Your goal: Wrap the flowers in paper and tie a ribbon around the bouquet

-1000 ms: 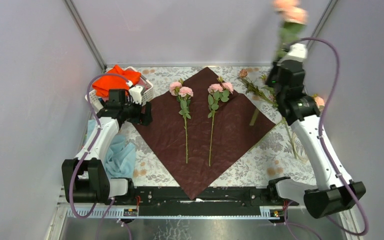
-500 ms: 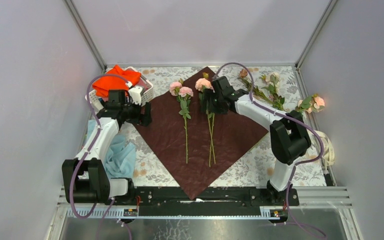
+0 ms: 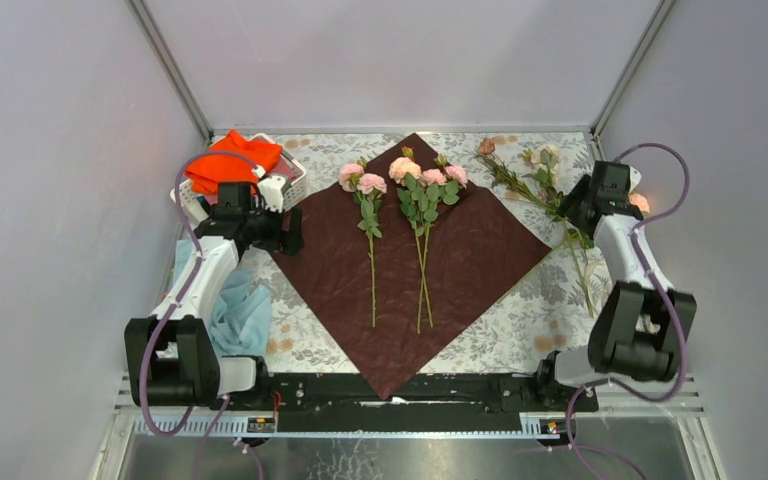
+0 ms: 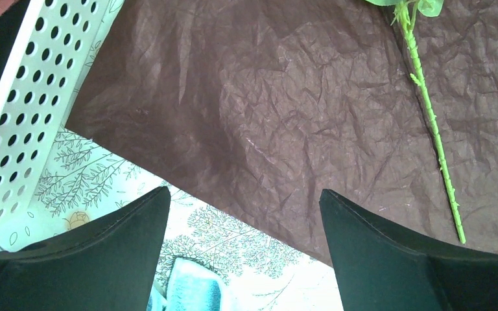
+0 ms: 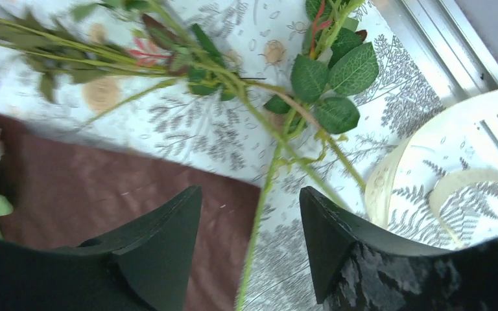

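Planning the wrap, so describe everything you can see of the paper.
The paper is a large dark red sheet, crinkled and faintly shiny, lying flat as a diamond on the patterned table. Its near corner overlaps the black rail between the arm bases. The flowers lie on it in two groups, heads toward the far corner. Its left corner sits beside the white basket, with the open left gripper over that edge.

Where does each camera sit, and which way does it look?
Top external: overhead behind the arms, facing the table; both arms show.
Left wrist: looks down past the open left gripper at the paper.
Right wrist: looks down past the open right gripper at flowers and the ribbon.
Shared: both wrist views show the paper.
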